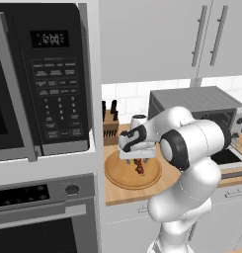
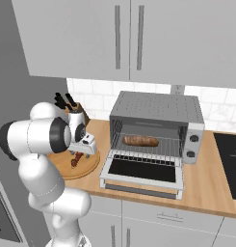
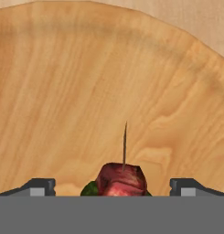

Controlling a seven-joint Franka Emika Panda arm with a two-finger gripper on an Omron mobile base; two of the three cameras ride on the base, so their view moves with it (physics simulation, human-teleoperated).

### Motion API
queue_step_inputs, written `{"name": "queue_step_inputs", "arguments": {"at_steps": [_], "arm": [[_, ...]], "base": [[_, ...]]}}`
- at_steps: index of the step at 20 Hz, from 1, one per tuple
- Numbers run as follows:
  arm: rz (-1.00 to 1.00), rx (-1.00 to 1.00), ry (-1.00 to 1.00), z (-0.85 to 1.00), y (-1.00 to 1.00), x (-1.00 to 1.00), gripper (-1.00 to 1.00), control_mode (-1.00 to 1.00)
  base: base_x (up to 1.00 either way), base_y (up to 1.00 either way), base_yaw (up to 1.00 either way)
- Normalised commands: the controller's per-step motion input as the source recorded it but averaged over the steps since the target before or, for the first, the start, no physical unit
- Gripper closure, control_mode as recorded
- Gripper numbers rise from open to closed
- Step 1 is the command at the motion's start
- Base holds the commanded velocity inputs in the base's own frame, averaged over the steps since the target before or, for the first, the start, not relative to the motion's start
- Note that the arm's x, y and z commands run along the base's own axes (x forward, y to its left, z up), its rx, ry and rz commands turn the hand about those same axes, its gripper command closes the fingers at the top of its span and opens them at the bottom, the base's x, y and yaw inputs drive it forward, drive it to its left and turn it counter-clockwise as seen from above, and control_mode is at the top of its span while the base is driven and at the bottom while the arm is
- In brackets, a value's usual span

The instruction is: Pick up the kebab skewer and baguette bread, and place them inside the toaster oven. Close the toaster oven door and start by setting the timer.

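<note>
Left base view: gripper point(image 1: 138, 162) poised low over kebab skewer point(image 1: 139, 167) on round wooden board point(image 1: 117, 175). Right base view: baguette bread point(image 2: 141, 141) on rack inside toaster oven point(image 2: 158, 108), toaster oven door point(image 2: 142, 172) dropped open. Hand view: fingertips point(image 3: 39, 187) spread wide, flanking skewer, no contact visible.

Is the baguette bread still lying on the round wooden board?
No, the baguette bread lies on the wire rack inside the open toaster oven; the wooden board carries the kebab skewer.
</note>
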Motion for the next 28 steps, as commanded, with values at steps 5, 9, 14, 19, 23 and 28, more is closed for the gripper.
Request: {"name": "queue_step_inputs", "arguments": {"at_steps": [5, 9, 14, 19, 23, 28], "arm": [[0.0, 0.0, 0.0, 0.0, 0.02, 0.0, 1.0, -1.0], [0.0, 0.0, 0.0, -0.11, 0.0, 0.0, 1.0, -1.0], [-0.05, 0.0, -0.05, -0.01, 0.0, 0.0, 1.0, -1.0], [-0.16, 0.0, -0.12, 0.57, 0.0, -0.06, 1.0, -1.0], [-0.22, 0.0, -0.12, 0.8, 0.0, -0.26, 1.0, -1.0], [-0.23, 0.02, -0.11, 0.62, -0.05, -0.35, 1.0, -1.0]], "base": [[0.0, 0.0, 0.0], [0.0, 0.0, 0.0], [0.0, 0.0, 0.0], [0.0, 0.0, 0.0], [0.0, 0.0, 0.0], [0.0, 0.0, 0.0]]}}
